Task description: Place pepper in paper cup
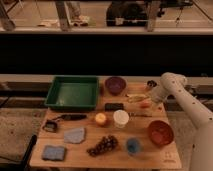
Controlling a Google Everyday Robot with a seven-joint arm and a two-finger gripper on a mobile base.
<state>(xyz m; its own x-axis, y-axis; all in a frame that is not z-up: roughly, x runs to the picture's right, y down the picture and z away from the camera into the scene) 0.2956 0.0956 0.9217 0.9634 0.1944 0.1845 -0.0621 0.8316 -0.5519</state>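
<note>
The pepper [145, 105] is a small orange-red piece lying on the wooden table [80, 159] at the right, just below the pale yellow sticks [134, 98]. The paper cup [120, 118] stands upright near the table's middle, left of and nearer than the pepper. My gripper [153, 96] hangs at the end of the white arm, which comes in from the right, just above and to the right of the pepper. I cannot tell whether it touches the pepper.
A green tray [73, 92] sits at the back left and a purple bowl [115, 85] behind the middle. A round yellow fruit [101, 118], black block [114, 106], red bowl [161, 133], blue cup [132, 145], grapes [102, 145], grey cloth [75, 135] and blue sponge [53, 152] fill the table.
</note>
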